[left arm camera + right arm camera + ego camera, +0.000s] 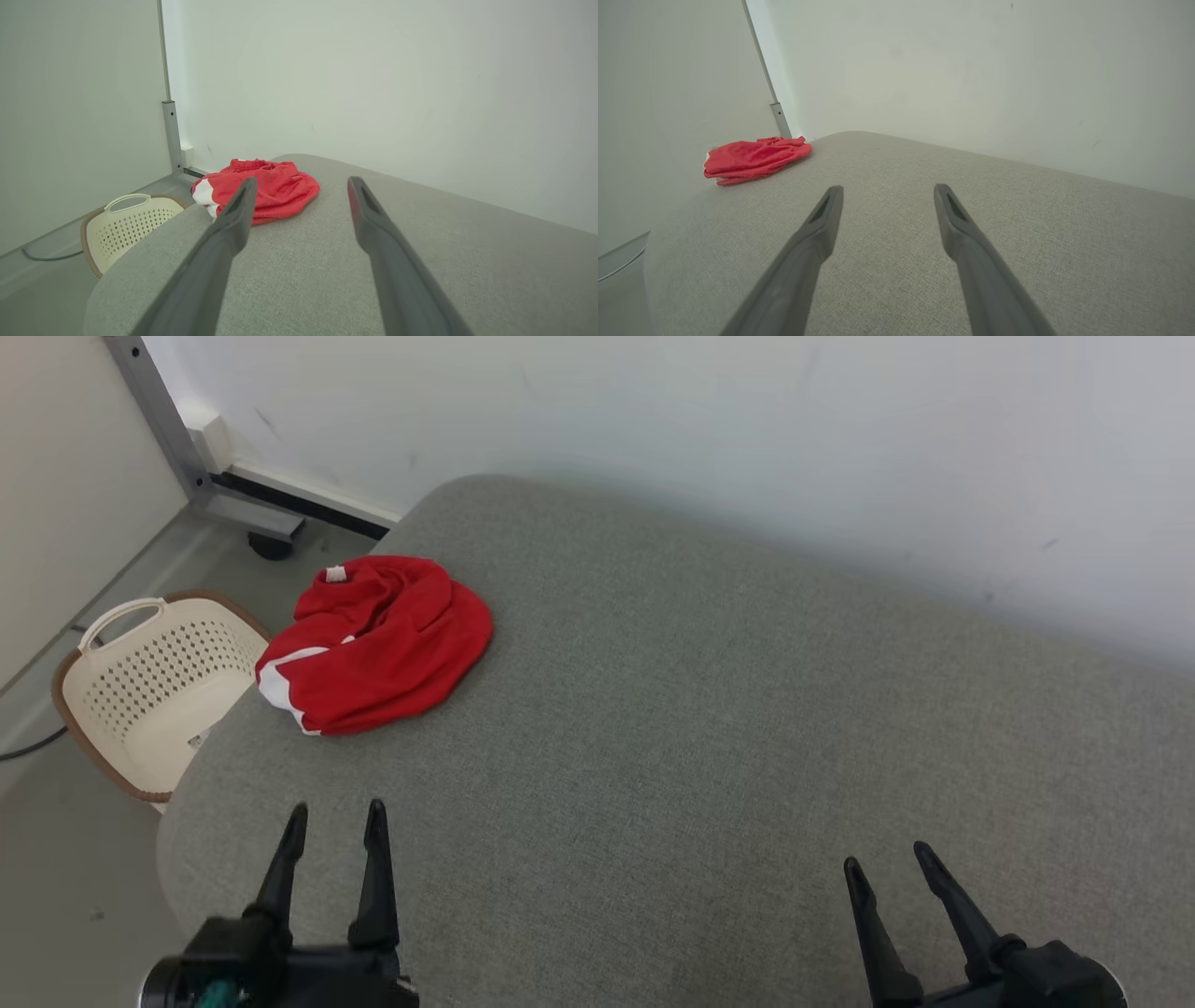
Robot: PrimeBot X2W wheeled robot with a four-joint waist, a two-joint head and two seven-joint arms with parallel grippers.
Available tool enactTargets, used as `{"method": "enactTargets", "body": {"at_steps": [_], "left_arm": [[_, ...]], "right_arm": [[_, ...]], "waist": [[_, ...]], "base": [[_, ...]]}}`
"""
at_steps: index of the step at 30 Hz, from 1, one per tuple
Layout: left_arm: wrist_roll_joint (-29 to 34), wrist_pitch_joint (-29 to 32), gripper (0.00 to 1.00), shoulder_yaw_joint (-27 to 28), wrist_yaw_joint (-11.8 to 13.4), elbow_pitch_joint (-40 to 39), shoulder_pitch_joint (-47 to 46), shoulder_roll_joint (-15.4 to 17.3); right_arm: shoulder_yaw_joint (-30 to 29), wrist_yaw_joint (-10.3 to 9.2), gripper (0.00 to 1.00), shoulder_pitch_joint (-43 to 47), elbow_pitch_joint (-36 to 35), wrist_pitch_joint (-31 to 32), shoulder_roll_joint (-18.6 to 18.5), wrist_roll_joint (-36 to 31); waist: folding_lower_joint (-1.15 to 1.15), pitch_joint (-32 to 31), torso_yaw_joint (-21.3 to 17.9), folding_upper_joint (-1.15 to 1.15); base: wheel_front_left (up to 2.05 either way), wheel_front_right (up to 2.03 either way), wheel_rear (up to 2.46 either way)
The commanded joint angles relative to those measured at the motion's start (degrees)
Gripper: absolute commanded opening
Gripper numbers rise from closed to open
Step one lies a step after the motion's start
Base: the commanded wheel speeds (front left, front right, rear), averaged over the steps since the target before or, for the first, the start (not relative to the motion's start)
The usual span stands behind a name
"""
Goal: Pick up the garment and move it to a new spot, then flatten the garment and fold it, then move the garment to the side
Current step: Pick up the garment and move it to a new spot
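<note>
Red garment (378, 644) is seen heaped at the far-left corner of the table (700, 709) | judged light, limp, easily bunched; best pinched at a raised fold | left gripper (336, 814) and right gripper (887, 854) are held spread, empty

Head view: high, looking down on grey cushion (700, 709). Wrist views: low, near surface; all share garment (378, 639).

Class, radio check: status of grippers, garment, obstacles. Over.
Left gripper open, empty. Right gripper open, empty. Garment crumpled, untouched, far left of cushion. Basket on floor beside it, not in the way.
</note>
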Motion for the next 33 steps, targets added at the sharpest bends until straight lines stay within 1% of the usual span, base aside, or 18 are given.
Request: {"method": "enactTargets", "body": {"at_steps": [1, 4, 6, 8, 11, 13, 19, 24, 27, 28, 29, 32, 33], "left_arm": [[-0.2, -0.11, 1.0, 0.12, -0.48, 1.84, -2.79, -0.12], [0.19, -0.11, 1.0, 1.01, -1.01, 6.63, -9.26, 0.16], [-0.93, -0.12, 1.0, 2.15, -1.31, 11.19, -14.14, 0.77], [-1.78, -0.04, 1.0, 3.24, -1.42, 15.31, -19.22, 1.85], [-3.01, 2.09, 1.0, 4.63, -1.28, 21.47, -25.89, 3.47], [-3.64, 4.06, 1.0, 5.65, -1.06, 25.13, -30.44, 4.89], [-6.68, 9.86, 1.0, 7.56, -1.35, 35.3, -41.95, 7.4], [-9.73, 17.25, 1.0, 9.93, 0.74, 44.37, -50.55, 9.44], [-10.68, 20.83, 1.0, 10.77, 1.48, 48.25, -54.91, 10.55], [-10.85, 22.24, 1.0, 10.8, 1.54, 49.67, -56.03, 10.99], [-10.85, 22.24, 1.0, 10.8, 1.54, 49.67, -56.03, 10.99], [-11.15, 25.9, 1.0, 10.42, 1.28, 52.79, -59.42, 12.2], [-10.62, 26.74, 1.0, 10.02, 1.74, 53.61, -60.42, 12.68]], "right_arm": [[0.18, -0.15, 1.0, -0.87, 0.1, -0.05, -0.93, -0.47], [0.9, -0.15, 1.0, -2.53, 0.26, -0.05, -2.62, -0.59], [1.65, -0.15, 1.0, -3.61, 0.41, -0.05, -3.74, -0.83], [1.75, -0.15, 1.0, -4.59, 0.48, -0.05, -4.94, -0.99], [1.38, -0.15, 1.0, -5.88, 0.25, -0.05, -6.43, -1.01], [1.1, -0.15, 1.0, -6.55, -0.04, -0.05, -7.3, -1.19], [0.52, -0.15, 1.0, -8.25, -0.9, -0.05, -9.32, -1.51], [1.01, -0.15, 1.0, -9.82, -1.18, -0.04, -10.66, -1.87], [1.33, -0.15, 1.0, -11.23, -1.27, -0.04, -11.85, -1.89], [1.32, -0.15, 1.0, -11.67, -1.3, -0.04, -12.24, -1.89], [1.32, -0.15, 1.0, -11.67, -1.3, -0.04, -12.24, -1.89], [1.26, -0.15, 1.0, -12.92, -1.42, -0.03, -13.2, -1.67], [1.16, -0.15, 1.0, -13.23, -1.39, -0.02, -13.52, -1.63]], "waist": [[0.0, 3.79, -0.89, 0.0], [0.0, 6.4, -1.78, 0.0], [0.0, 7.99, -2.7, 0.0], [0.0, 9.45, -3.69, 0.0], [0.0, 11.63, -5.22, 0.0], [0.0, 13.14, -6.17, 0.0], [0.0, 17.54, -8.18, 0.0], [0.0, 21.17, -9.37, 0.0], [0.0, 23.3, -10.09, 0.0], [0.0, 23.91, -10.36, 0.0], [0.0, 23.91, -10.36, 0.0], [0.0, 25.7, -11.05, 0.0], [0.0, 26.25, -11.19, 0.0]], "base": [[0.0, 0.0, 0.0], [0.0, 0.0, 0.0], [0.0, 0.0, 0.0], [0.0, 0.0, 0.0], [0.0, 0.0, 0.0], [0.0, 0.0, 0.0], [0.0, 0.0, 0.0], [0.0, 0.0, 0.0], [0.0, 0.0, 0.0], [0.0, 0.0, 0.0], [0.0, 0.0, 0.0], [0.0, 0.0, 0.0], [0.0, 0.0, 0.0]]}}
